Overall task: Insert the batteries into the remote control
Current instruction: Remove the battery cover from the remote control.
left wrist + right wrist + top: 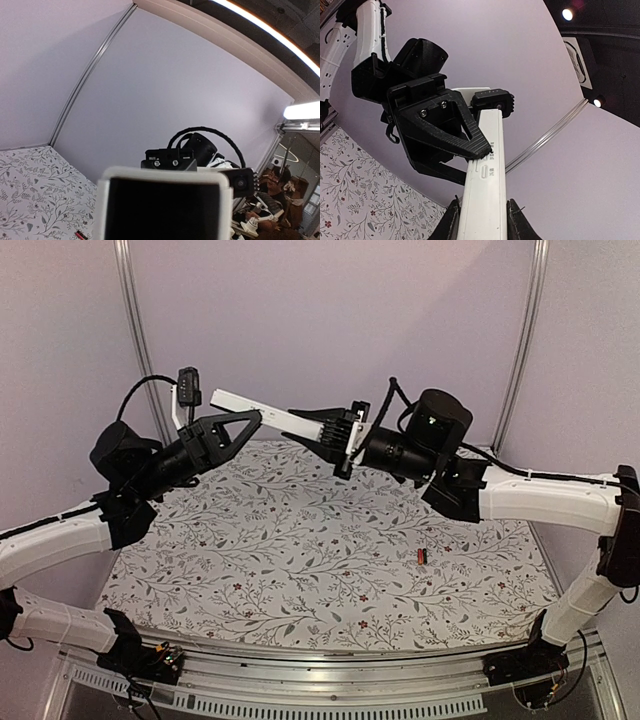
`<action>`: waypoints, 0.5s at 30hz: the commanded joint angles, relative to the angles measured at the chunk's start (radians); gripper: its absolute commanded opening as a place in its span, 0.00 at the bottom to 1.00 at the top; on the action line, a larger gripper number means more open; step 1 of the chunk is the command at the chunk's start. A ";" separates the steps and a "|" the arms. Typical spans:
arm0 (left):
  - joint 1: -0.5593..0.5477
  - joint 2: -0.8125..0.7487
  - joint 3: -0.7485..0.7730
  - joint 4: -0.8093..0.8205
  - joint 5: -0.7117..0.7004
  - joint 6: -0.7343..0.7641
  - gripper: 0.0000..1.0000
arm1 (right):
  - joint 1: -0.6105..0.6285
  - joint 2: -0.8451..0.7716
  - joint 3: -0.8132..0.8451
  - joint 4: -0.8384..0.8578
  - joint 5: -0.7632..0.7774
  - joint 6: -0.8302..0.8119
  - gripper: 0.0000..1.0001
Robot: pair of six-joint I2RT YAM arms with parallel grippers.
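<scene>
The remote control, a long white bar, is held in the air at the back between both grippers. My right gripper is shut on its right end; in the right wrist view my fingers clamp its two sides. My left gripper closes on its middle, one ribbed finger pressing its face and the other behind it. In the left wrist view the remote's black end fills the foreground and hides my fingers. A red-orange and black battery lies on the cloth at the right, also in the left wrist view.
The table is covered with a floral cloth. Metal posts stand at the back corners against a plain wall. The right arm's wrist camera faces my left wrist.
</scene>
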 commanded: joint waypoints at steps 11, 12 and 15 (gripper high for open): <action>-0.010 -0.032 0.007 -0.014 -0.018 0.062 0.00 | 0.016 -0.099 -0.102 -0.095 0.063 0.014 0.85; -0.009 -0.034 0.005 -0.018 -0.020 0.066 0.00 | 0.016 -0.108 -0.112 -0.096 0.082 0.011 0.86; -0.010 -0.042 0.005 -0.031 -0.026 0.076 0.00 | 0.015 -0.147 -0.146 -0.104 0.142 -0.003 0.86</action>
